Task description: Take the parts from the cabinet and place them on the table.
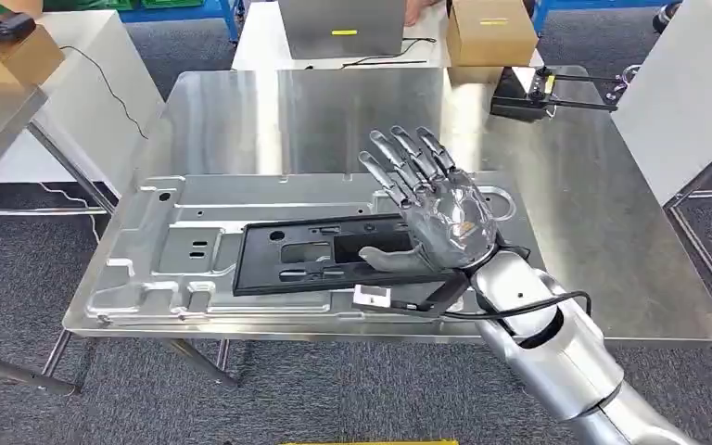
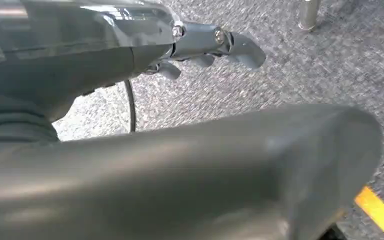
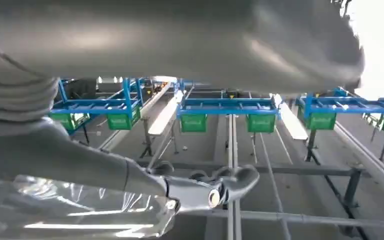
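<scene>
Already on the table: two parts.
Black frame part (image 1: 334, 255) lies flat atop the silver panel (image 1: 148, 269) on the steel table (image 1: 612, 278); right hand (image 1: 440, 209) hovers above it, fingers spread, holding nothing (release apparently done). Left hand (image 2: 215, 47) hangs over carpet, empty.

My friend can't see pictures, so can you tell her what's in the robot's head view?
A shiny robot right hand, fingers spread and pointing up, hovers over a black frame. The frame lies flat on a grey metal panel, on a steel table. Cardboard boxes sit on tables behind, over grey carpet.
</scene>
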`<state>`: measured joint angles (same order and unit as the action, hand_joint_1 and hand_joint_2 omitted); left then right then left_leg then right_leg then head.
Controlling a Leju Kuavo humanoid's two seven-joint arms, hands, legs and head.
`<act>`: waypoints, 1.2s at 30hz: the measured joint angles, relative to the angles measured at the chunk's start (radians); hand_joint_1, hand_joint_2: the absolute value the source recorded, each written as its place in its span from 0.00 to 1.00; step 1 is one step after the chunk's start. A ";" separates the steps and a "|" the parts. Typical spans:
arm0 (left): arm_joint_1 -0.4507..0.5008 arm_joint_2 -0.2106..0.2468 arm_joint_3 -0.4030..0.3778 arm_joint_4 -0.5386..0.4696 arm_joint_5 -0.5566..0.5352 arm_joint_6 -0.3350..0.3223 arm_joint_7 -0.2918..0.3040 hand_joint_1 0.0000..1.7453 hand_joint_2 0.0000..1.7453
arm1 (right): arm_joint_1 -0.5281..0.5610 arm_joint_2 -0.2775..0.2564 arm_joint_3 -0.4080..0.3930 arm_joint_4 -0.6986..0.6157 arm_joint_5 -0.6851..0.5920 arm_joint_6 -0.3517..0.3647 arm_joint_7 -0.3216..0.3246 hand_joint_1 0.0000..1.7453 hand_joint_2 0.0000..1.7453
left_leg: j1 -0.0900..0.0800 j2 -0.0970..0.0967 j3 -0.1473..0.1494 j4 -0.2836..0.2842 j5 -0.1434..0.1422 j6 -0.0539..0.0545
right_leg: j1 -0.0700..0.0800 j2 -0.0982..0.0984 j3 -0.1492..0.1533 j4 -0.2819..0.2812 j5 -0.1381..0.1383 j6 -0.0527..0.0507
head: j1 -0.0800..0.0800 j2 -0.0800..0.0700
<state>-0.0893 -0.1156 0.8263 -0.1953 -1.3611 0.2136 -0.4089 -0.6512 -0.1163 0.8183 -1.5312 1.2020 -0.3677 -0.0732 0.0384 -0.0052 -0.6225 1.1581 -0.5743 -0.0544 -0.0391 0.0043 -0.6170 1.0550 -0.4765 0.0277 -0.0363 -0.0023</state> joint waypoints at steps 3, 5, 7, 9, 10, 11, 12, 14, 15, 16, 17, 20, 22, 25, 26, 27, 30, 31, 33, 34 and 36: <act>0.003 0.000 0.000 0.000 0.000 0.000 0.001 0.00 0.00 | 0.011 0.003 0.013 0.000 0.000 0.000 -0.003 0.00 0.00 | -0.010 0.000 -0.098 0.208 -0.068 0.003 | 0.009 -0.002 0.000 0.001 0.000 -0.007 | -0.023 0.000; 0.002 0.000 0.000 0.000 0.000 0.000 0.002 0.00 0.00 | 0.014 0.005 0.021 0.000 0.000 0.000 -0.003 0.00 0.00 | -0.013 0.000 -0.072 0.143 -0.012 0.008 | 0.011 0.000 0.001 0.002 0.000 -0.007 | -0.029 0.000; 0.002 0.001 0.000 0.000 0.000 0.000 0.002 0.00 0.00 | 0.014 0.008 0.026 0.000 -0.002 0.000 -0.003 0.00 0.00 | -0.011 0.000 0.008 -0.035 0.078 0.010 | 0.009 0.002 0.006 0.004 -0.002 -0.004 | -0.037 0.000; 0.000 0.000 0.000 0.000 0.000 0.000 0.002 0.00 0.00 | 0.013 0.008 0.030 0.000 -0.006 -0.001 -0.003 0.00 0.00 | -0.015 -0.004 0.022 -0.083 0.065 0.014 | 0.019 0.003 -0.003 0.011 -0.003 0.004 | -0.043 0.000; 0.001 0.000 0.000 0.000 0.000 0.000 0.002 0.00 0.00 | 0.013 0.008 0.032 0.000 -0.006 -0.002 -0.003 0.00 0.00 | -0.017 -0.005 0.017 -0.079 0.068 0.019 | 0.018 0.002 -0.004 0.007 0.002 0.011 | -0.035 0.000; 0.003 0.000 0.000 0.000 0.000 0.000 0.002 0.00 0.00 | 0.013 0.008 0.036 0.000 -0.007 -0.002 -0.003 0.00 0.00 | -0.020 -0.006 0.016 -0.076 0.068 0.023 | 0.016 0.002 -0.002 0.001 0.006 0.016 | -0.029 0.000; 0.004 0.000 0.000 0.000 0.000 0.000 0.002 0.00 0.00 | 0.013 0.008 0.039 0.000 -0.008 -0.002 -0.003 0.00 0.00 | -0.021 -0.007 0.015 -0.077 0.071 0.030 | 0.015 0.002 0.000 -0.002 0.008 0.021 | -0.026 0.000; 0.003 0.001 0.001 0.000 0.000 0.000 0.002 0.00 0.00 | 0.013 0.008 0.040 0.000 -0.010 -0.003 -0.003 0.00 0.00 | -0.014 -0.004 0.014 -0.082 0.079 0.043 | 0.015 0.001 -0.010 0.023 -0.022 0.025 | -0.015 0.000; 0.002 0.001 0.001 0.000 0.000 0.000 0.002 0.00 0.00 | 0.012 0.008 0.040 0.000 -0.011 -0.003 -0.003 0.00 0.00 | -0.014 -0.004 0.011 -0.082 0.081 0.047 | 0.017 0.001 -0.033 0.077 -0.060 0.026 | -0.004 0.000; 0.001 0.001 0.001 0.000 0.000 0.000 0.002 0.00 0.00 | 0.013 0.008 0.040 0.000 -0.013 -0.003 -0.003 0.00 0.00 | -0.016 -0.003 0.008 -0.082 0.083 0.050 | 0.018 0.001 -0.066 0.154 -0.100 0.027 | 0.004 0.000; 0.001 0.001 0.001 0.000 0.000 0.000 0.002 0.00 0.00 | 0.015 0.008 0.040 0.000 -0.014 -0.003 -0.003 0.00 0.00 | -0.018 -0.002 0.005 -0.082 0.084 0.053 | 0.018 0.001 -0.102 0.236 -0.134 0.026 | 0.010 0.000; 0.004 0.001 0.001 0.000 0.000 0.000 0.002 0.00 0.00 | 0.020 0.008 0.042 0.000 -0.018 -0.003 -0.003 0.00 0.00 | -0.022 -0.001 0.001 -0.081 0.087 0.057 | 0.020 0.001 -0.099 0.257 -0.113 0.022 | 0.018 0.000; 0.003 0.001 0.001 0.000 0.000 0.000 0.002 0.00 0.00 | 0.019 0.008 0.042 0.000 -0.022 -0.004 -0.003 0.00 0.00 | -0.024 -0.003 0.004 -0.082 0.088 0.057 | 0.028 0.001 -0.007 0.089 -0.031 0.010 | 0.022 0.000; 0.003 0.001 0.001 0.000 0.000 0.000 0.001 0.00 0.00 | 0.015 0.008 0.041 0.000 -0.027 -0.007 -0.003 0.00 0.00 | -0.027 -0.003 -0.005 -0.080 0.095 0.046 | 0.041 0.002 0.036 -0.005 -0.023 -0.004 | 0.024 0.000; 0.004 0.001 0.001 0.000 0.000 0.000 0.002 0.00 0.00 | 0.017 0.006 0.041 0.000 -0.027 -0.007 -0.003 0.00 0.00 | -0.026 -0.002 -0.005 -0.083 0.098 0.041 | 0.043 0.003 0.034 -0.005 -0.022 -0.006 | 0.024 0.000; 0.004 0.001 0.001 0.000 0.000 0.000 0.002 0.00 0.00 | 0.018 0.005 0.041 0.000 -0.028 -0.007 -0.003 0.00 0.00 | -0.025 -0.002 -0.003 -0.089 0.102 0.034 | 0.044 0.004 0.033 -0.006 -0.019 -0.010 | 0.024 0.000; 0.003 0.001 0.001 0.000 0.000 0.000 0.001 0.00 0.00 | 0.016 0.007 0.040 0.000 -0.030 -0.007 -0.003 0.00 0.00 | -0.028 -0.002 -0.021 -0.033 0.047 0.026 | 0.028 -0.003 0.033 -0.019 -0.005 -0.023 | 0.015 0.000; 0.003 0.001 0.001 0.000 0.000 0.000 0.002 0.00 0.00 | 0.017 0.007 0.041 0.000 -0.031 -0.007 -0.004 0.00 0.00 | -0.027 -0.002 -0.047 0.036 0.004 0.024 | 0.028 -0.004 0.031 -0.019 -0.003 -0.026 | 0.009 0.000; 0.004 0.001 0.001 0.000 0.000 0.000 0.002 0.00 0.00 | 0.018 0.006 0.042 0.000 -0.034 -0.006 -0.005 0.00 0.00 | -0.026 -0.002 -0.105 0.192 -0.061 0.021 | 0.028 -0.006 0.023 -0.018 0.002 -0.030 | 0.000 0.000; 0.004 0.001 0.001 0.000 0.000 0.000 0.002 0.00 0.00 | 0.020 0.006 0.042 0.000 -0.035 -0.006 -0.005 0.00 0.00 | -0.024 -0.002 -0.108 0.211 -0.059 0.020 | 0.027 -0.006 0.020 -0.018 0.004 -0.029 | -0.005 0.000; 0.004 0.001 0.001 0.000 0.000 0.000 0.002 0.00 0.00 | 0.022 0.006 0.042 0.000 -0.036 -0.006 -0.006 0.00 0.00 | -0.016 -0.002 -0.045 0.107 0.002 0.016 | 0.022 -0.005 0.018 -0.016 0.007 -0.025 | -0.014 0.000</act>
<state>-0.0853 -0.1144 0.8270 -0.1949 -1.3611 0.2136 -0.4070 -0.6293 -0.1099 0.8598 -1.5312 1.1662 -0.3742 -0.0793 0.0227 -0.0070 -0.6678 1.2649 -0.5727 -0.0388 -0.0168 -0.0011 -0.5986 1.0385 -0.4697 0.0027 -0.0500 -0.0023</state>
